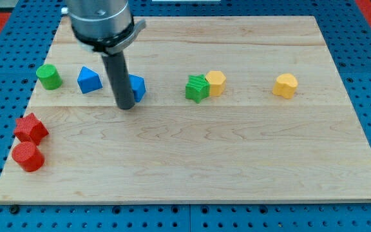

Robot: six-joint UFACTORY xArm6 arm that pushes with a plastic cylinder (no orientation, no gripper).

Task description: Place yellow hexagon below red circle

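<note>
A yellow hexagon (216, 83) sits at the board's middle, touching the right side of a green star (197, 88). The red circle (28, 156) is at the lower left corner, just below a red star (30, 128). My tip (125, 107) rests on the board left of centre, against the left side of a blue block (137, 87) that the rod partly hides. The tip is far left of the yellow hexagon and up and to the right of the red circle.
A green circle (48, 77) and a blue triangle (89, 80) lie at the upper left. A second yellow block (286, 85), its shape unclear, lies at the right. The wooden board (237, 161) ends close below the red circle.
</note>
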